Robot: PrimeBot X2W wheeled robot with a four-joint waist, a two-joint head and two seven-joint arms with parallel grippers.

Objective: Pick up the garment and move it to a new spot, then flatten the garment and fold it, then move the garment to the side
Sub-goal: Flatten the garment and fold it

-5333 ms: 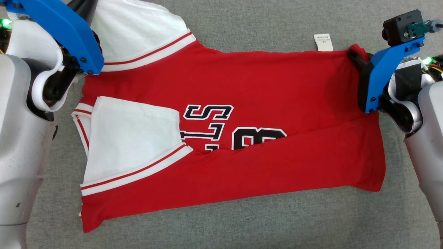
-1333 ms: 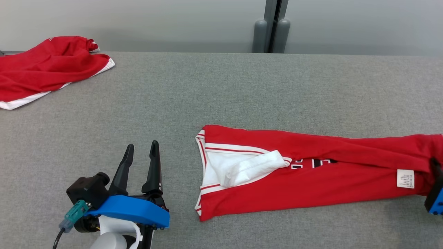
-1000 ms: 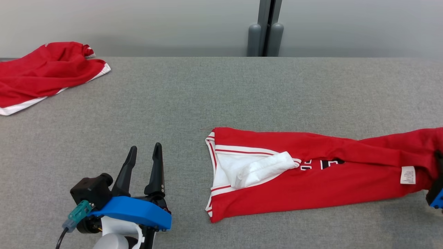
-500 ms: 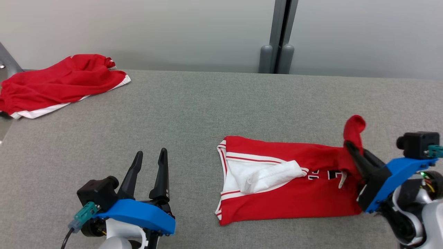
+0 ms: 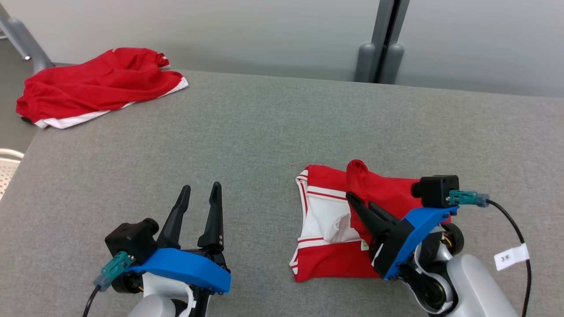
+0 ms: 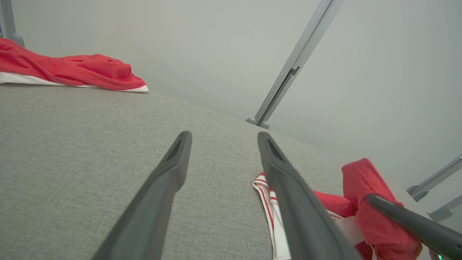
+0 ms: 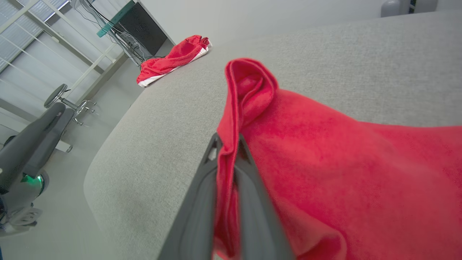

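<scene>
The garment (image 5: 328,259) is a red jersey with white, red-striped sleeves, lying folded on the grey table right of centre. My right gripper (image 5: 351,196) is shut on its red hem end, holding that end raised above the sleeve area. In the right wrist view the red cloth (image 7: 343,162) is pinched between the fingers of my right gripper (image 7: 227,139) and stands up in a loop past their tips. My left gripper (image 5: 200,189) is open with nothing in it, low over the table to the left of the garment. The left wrist view shows my left gripper (image 6: 223,135) with the lifted red end (image 6: 361,180) at the right.
A second red garment (image 5: 97,83) lies crumpled at the table's far left corner. The grey cloth-covered table (image 5: 264,132) has its left edge close to my left arm. A grey post (image 5: 379,48) stands behind the far edge. The table middle is bare cloth.
My right gripper has carried the hem end leftward over the garment, so the cloth now lies much shorter. The left gripper has opened. The head camera has also shifted.
</scene>
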